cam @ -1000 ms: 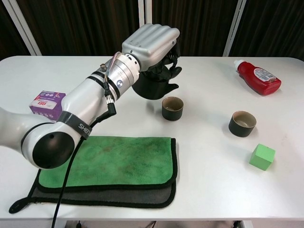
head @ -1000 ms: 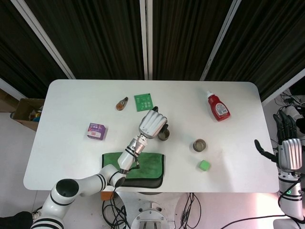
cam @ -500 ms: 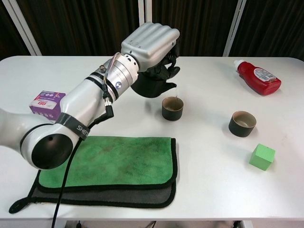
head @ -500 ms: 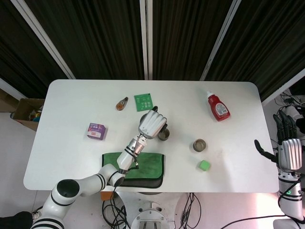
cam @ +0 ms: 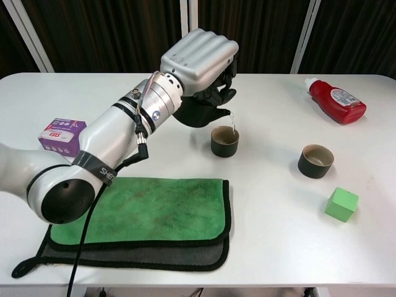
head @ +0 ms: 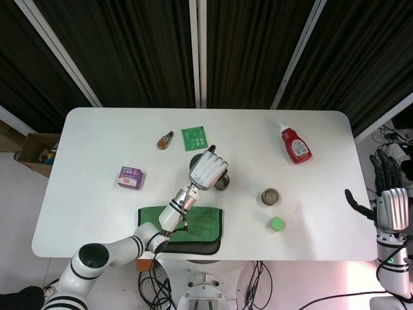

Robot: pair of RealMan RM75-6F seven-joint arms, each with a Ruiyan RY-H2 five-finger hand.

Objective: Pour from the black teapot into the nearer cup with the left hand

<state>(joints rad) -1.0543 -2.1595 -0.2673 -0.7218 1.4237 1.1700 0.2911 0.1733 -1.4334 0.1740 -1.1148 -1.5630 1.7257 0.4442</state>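
Note:
My left hand [cam: 199, 57] [head: 206, 168] grips the black teapot [cam: 201, 106], held above the table and tilted to the right. The pot is mostly hidden under the hand in the head view. A thin stream falls from its spout into the dark cup [cam: 224, 140] [head: 222, 183] just below. A second dark cup [cam: 315, 160] [head: 270, 196] stands further right. My right hand [head: 390, 194] hangs off the table's right edge, fingers spread, holding nothing.
A green cloth [cam: 148, 210] on a dark mat lies at the front left. A red sauce bottle [cam: 336, 100] lies at the back right, a green cube [cam: 341, 204] sits at the front right, and a purple box [cam: 62, 134] is at the left. A green card [head: 194, 137] and small brown item [head: 165, 140] lie at the back.
The left hand has tipped the teapot further over the cup, and liquid now runs from the spout. The right hand has not moved.

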